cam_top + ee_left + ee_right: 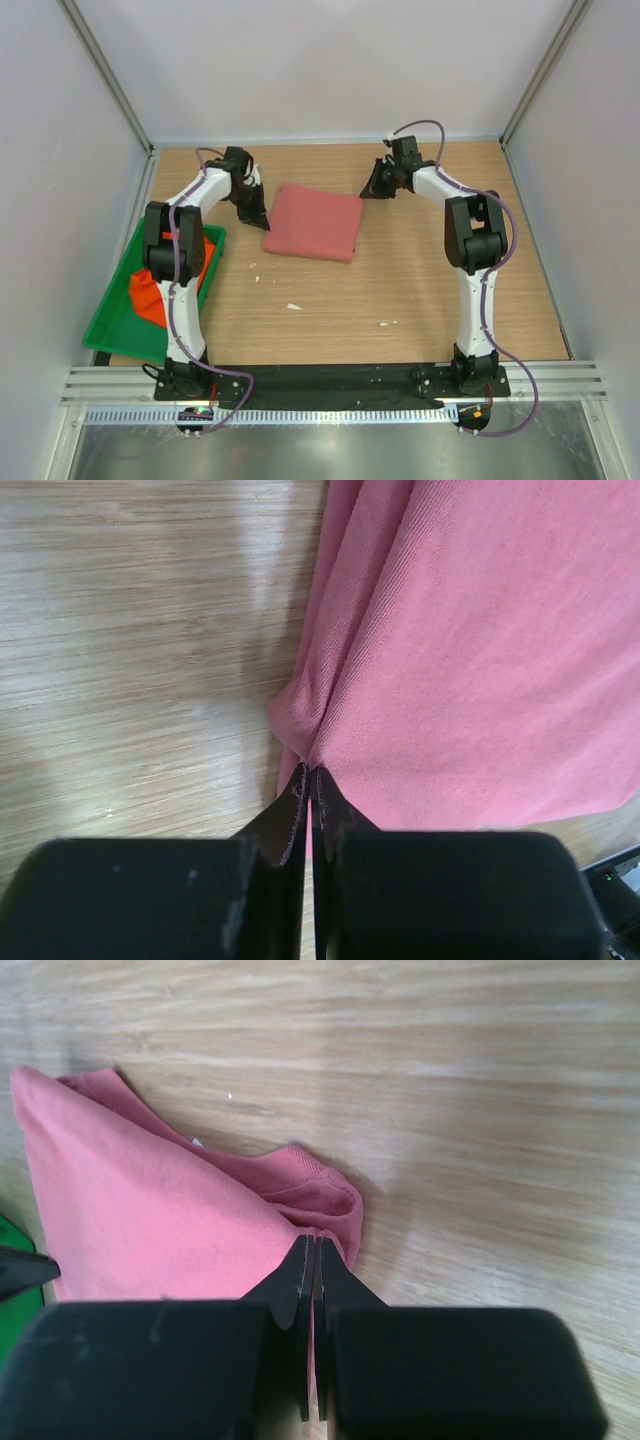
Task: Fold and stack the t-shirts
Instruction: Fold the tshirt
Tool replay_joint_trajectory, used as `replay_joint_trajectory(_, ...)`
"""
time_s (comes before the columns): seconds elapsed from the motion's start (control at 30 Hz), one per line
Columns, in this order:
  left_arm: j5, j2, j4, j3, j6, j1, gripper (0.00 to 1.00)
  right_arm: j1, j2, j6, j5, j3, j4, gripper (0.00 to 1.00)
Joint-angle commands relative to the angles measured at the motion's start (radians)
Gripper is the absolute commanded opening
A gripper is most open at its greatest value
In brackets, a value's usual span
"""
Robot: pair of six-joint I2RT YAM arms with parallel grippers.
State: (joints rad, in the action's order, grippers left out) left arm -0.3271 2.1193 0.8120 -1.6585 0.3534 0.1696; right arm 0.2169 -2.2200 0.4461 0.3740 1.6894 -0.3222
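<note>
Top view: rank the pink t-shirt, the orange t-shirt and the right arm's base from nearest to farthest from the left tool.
1. pink t-shirt, centre of the table; the left tool is shut on its left edge.
2. orange t-shirt, in the green tray at the table's left side.
3. right arm's base, at the near edge, on the right.

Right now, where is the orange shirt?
In the top view, the orange shirt lies bunched in the green tray on the left side, partly under the left arm, left of the folded pink shirt.
</note>
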Motion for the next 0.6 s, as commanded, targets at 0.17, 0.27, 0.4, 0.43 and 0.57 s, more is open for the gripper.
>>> replay_joint_trajectory(0.17,0.056,-0.044,0.058,0.031,-0.016,-0.012,0.08,0.001,-0.015,0.006,-0.067,0.067,0.029,0.02)
replay_joint_trajectory(0.27,0.048,-0.059,0.072,0.016,-0.008,-0.012,0.39,0.001,-0.038,-0.012,-0.055,0.108,-0.007,0.08)
replay_joint_trajectory(0.4,0.022,-0.114,0.053,-0.01,0.031,-0.012,0.58,0.002,-0.026,-0.067,-0.081,0.159,-0.07,0.51)
replay_joint_trajectory(0.43,0.011,-0.131,0.052,-0.023,0.048,-0.012,0.6,0.002,0.003,-0.087,-0.102,0.155,-0.078,0.57)
replay_joint_trajectory(0.57,-0.062,-0.176,0.024,-0.012,0.096,-0.01,0.61,0.002,0.089,-0.161,-0.057,0.08,-0.026,0.83)
